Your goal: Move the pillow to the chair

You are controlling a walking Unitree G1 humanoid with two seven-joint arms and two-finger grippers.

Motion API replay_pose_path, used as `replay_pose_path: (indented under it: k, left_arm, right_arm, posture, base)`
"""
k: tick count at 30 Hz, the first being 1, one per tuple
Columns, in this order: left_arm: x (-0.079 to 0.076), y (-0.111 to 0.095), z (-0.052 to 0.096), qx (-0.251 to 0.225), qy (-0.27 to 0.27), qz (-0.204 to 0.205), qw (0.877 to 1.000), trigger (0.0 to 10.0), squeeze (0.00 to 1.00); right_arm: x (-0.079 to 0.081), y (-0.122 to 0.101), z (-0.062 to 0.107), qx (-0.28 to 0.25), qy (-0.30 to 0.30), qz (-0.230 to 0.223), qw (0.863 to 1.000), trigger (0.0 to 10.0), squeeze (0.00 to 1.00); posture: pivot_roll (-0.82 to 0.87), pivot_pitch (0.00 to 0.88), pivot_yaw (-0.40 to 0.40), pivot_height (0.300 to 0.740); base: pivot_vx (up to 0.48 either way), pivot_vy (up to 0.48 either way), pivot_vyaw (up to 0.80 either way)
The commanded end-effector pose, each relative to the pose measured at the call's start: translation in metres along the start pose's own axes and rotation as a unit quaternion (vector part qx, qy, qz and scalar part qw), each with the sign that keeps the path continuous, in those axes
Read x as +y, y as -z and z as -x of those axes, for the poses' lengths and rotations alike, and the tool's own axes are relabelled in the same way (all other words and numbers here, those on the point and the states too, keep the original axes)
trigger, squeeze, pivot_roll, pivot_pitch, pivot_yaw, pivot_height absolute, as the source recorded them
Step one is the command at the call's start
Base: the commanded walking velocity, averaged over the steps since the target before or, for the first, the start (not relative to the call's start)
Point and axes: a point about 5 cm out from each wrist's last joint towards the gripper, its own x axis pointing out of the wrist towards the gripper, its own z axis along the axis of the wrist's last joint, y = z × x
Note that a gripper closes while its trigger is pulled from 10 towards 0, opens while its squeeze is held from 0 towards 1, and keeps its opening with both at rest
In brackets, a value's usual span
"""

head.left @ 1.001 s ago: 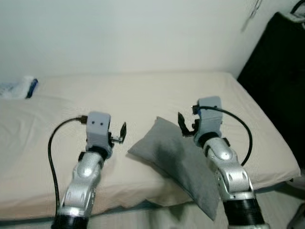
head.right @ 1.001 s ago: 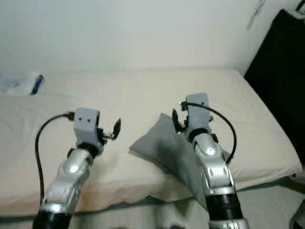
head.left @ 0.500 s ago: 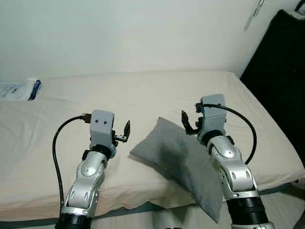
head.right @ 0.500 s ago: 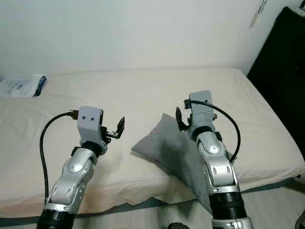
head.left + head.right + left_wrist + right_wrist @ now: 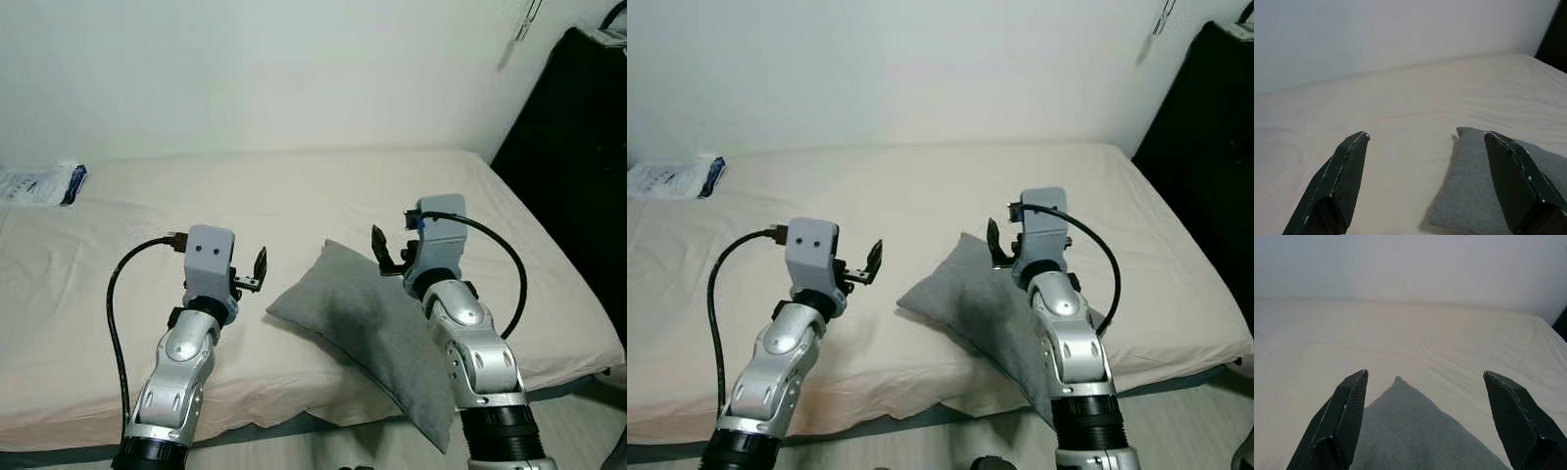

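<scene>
a home bedroom: a bed (image 5: 294, 196) with a beige sheet spreads under and ahead of both grippers, against a plain white wall (image 5: 245, 69).

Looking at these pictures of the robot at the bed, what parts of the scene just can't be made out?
- The grey fabric pillow: in the left eye view its lower right part is hidden behind the right arm, whose right gripper hangs above it.
- The white and blue packet at the bed's far left: too small to read.
- The black object right of the cream bed: cut off by the picture edge, so whether it is the chair is unclear.
</scene>
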Motion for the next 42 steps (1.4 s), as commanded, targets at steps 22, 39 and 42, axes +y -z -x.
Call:
replay_pose_path:
  k: [22, 39, 42]
  left_arm:
    - [0.0026, 0.0034, 0.0003, 0.013, 0.001, -0.014, 1.000, 10.0, 0.00]
    - [0.0003, 0.0032, 0.0021, 0.012, 0.014, -0.017, 1.000, 10.0, 0.00]
    - [0.0011, 0.0048, 0.0014, 0.015, 0.014, -0.018, 1.000, 10.0, 0.00]
  right_arm:
    - [0.0081, -0.0015, -0.0016, -0.007, -0.022, 0.004, 1.000, 10.0, 0.00]
    - [0.0016, -0.0001, -0.0019, -0.007, -0.007, -0.008, 1.000, 10.0, 0.00]
    - [0.0041, 0.0028, -0.0047, 0.006, -0.013, 0.001, 1.000, 10.0, 0.00]
  posture:
    - [-0.04, 0.116, -0.023, 0.616]
    - [-0.03, 0.089, -0.016, 0.591]
    - [-0.03, 0.088, -0.018, 0.586]
  base:
    - [0.000, 0.000, 0.00]
    - [0.000, 0.000, 0.00]
    - [0.000, 0.000, 0.00]
